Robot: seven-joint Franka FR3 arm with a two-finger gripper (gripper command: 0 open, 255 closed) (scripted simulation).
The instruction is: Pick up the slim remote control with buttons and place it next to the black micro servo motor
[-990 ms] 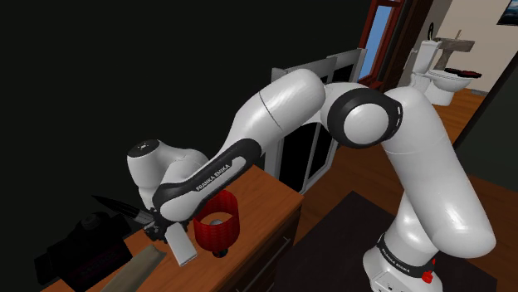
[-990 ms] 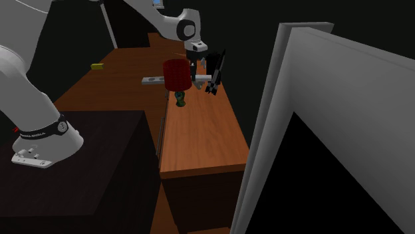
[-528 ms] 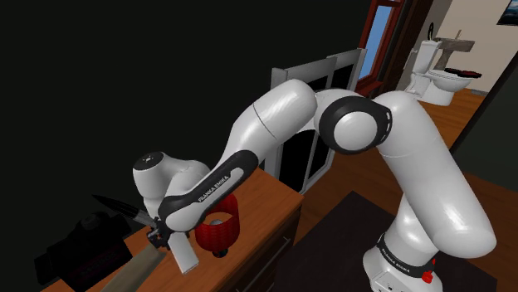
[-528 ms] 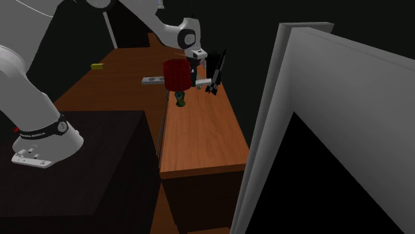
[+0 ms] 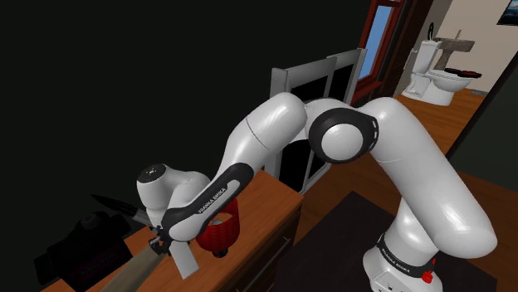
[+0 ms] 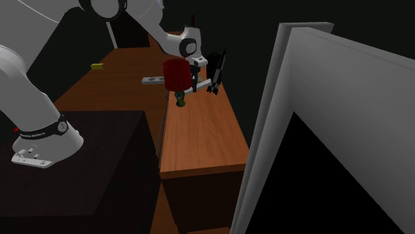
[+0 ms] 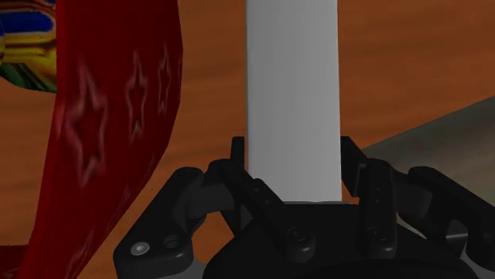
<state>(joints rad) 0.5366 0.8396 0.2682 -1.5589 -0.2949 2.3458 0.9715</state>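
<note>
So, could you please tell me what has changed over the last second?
The arm folded lower: its elbow dropped, and the pincer, shut on the light grey remote, sank a little toward the wooden table beside the red lamp. The grip is unchanged, and the lamp has not moved.

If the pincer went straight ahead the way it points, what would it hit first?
Probably the wooden tabletop, reached first by the grey remote the pincer clasps, though depth is unclear.
</note>
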